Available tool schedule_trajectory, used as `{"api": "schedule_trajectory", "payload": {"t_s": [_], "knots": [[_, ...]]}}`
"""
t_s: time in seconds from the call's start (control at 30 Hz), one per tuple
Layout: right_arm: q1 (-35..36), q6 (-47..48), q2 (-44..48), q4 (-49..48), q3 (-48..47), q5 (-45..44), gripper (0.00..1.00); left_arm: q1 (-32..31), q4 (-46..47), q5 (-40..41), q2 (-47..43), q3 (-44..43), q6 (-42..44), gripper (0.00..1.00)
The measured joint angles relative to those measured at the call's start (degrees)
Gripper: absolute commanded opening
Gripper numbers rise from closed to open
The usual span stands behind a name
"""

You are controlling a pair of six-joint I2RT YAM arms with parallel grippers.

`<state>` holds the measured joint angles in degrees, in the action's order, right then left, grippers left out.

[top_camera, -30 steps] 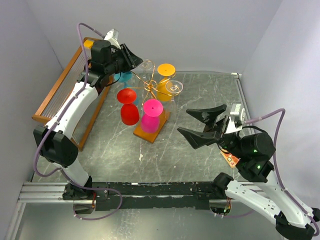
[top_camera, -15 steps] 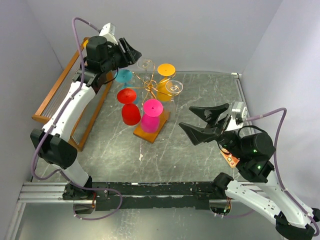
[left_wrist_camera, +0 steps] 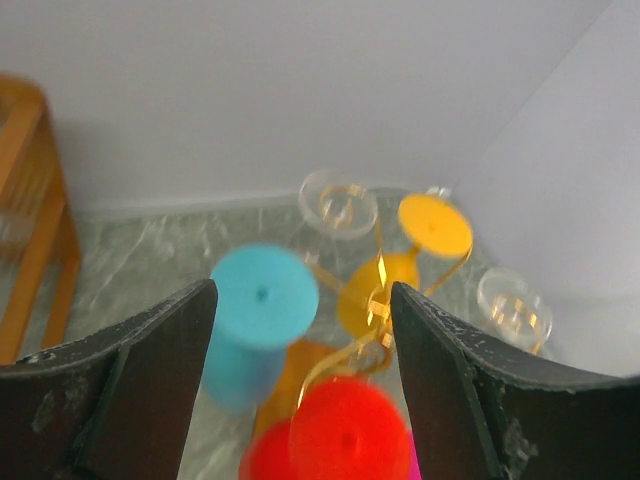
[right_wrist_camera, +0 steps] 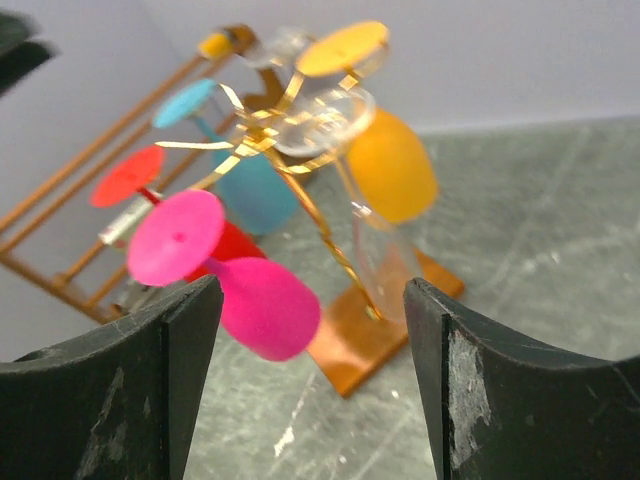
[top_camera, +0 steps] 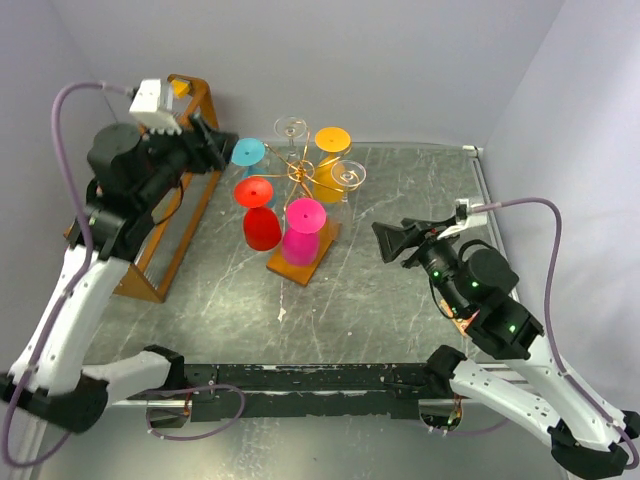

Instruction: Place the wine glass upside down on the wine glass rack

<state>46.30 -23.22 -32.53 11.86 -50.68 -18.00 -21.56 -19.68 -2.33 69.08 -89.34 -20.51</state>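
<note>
Clearance first: your left jaws stand wide and empty near the blue wine glass (left_wrist_camera: 262,300) hung on the wine glass rack (top_camera: 297,176), so back straight off; right jaws wide too.

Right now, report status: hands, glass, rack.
Left hand open, empty. Right hand open, empty. Blue glass inverted on rack. Nothing blocking.

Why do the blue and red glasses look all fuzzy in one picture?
Left wrist view: the blue glass and red glass are blurred by the left hand's motion; right wrist view: the pink glass is slightly soft; top view: all sharp.
</note>
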Motion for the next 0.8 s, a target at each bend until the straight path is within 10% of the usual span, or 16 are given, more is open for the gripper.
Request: {"api": "schedule_trajectory", "payload": {"t_s": [0.4, 0.8], "knots": [[0.0, -10.93, -2.67, 20.0, -1.36, -18.32, 1.0, 0.0, -8.0, 1.6, -24.2, 22.4, -1.53, 0.9], [0.0, -8.31, -1.16, 25.94, -12.04, -22.34, 1.0, 0.0, -22.58, 2.58, -36.06, 14.25, 10.47, 0.91]]}}
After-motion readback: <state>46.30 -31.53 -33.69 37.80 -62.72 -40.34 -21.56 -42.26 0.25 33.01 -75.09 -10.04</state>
